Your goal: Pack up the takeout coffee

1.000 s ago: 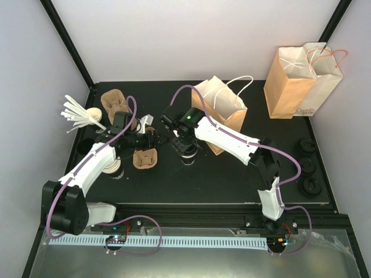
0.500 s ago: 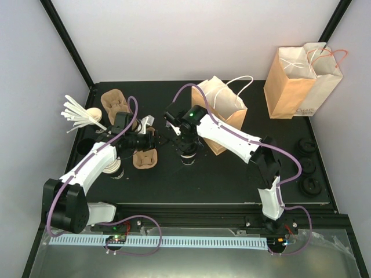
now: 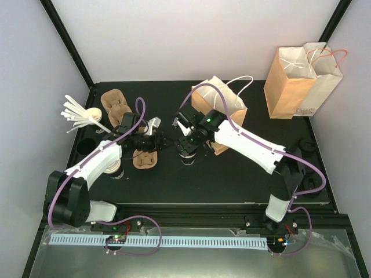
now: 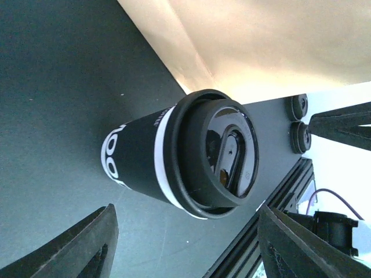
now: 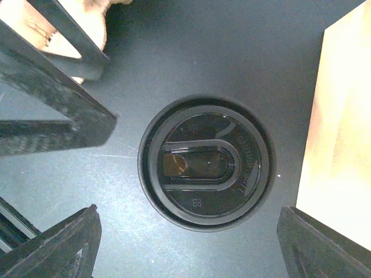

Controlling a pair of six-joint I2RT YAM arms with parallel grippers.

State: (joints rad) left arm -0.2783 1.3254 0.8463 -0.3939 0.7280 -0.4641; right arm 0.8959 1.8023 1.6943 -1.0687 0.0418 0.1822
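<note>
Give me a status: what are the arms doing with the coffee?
Left jaws open, right jaws open, nothing held. Takeout coffee upright on table, lid on, beside paper bag. Right jaws above it, left jaws close alongside.

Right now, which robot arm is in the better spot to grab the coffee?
Probably the right. The right gripper hangs open straight above the takeout coffee, a finger each side, and the nearest paper bag stands beside it. The left gripper is open too, but side-on.
</note>
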